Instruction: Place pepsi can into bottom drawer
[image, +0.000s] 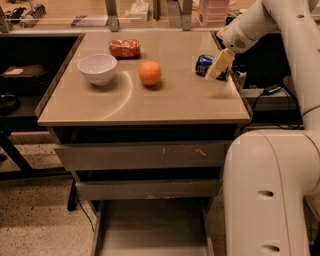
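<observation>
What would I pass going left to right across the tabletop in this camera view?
Round white bowl → crumpled orange-red snack bag → round orange fruit → small dark-blue pepsi can → the robot's cream gripper, right against the can's right end.

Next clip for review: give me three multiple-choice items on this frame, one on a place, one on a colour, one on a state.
1. Where is the pepsi can? A on the floor; B on the tabletop, right side; C on a shelf.
2. The bowl is: A blue; B orange; C white.
3. The bottom drawer is: A pulled open; B shut; C taken out.
B: the can lies on the tabletop with the gripper at it. C: its surface is white. A: it juts forward below two shut drawers.
</observation>
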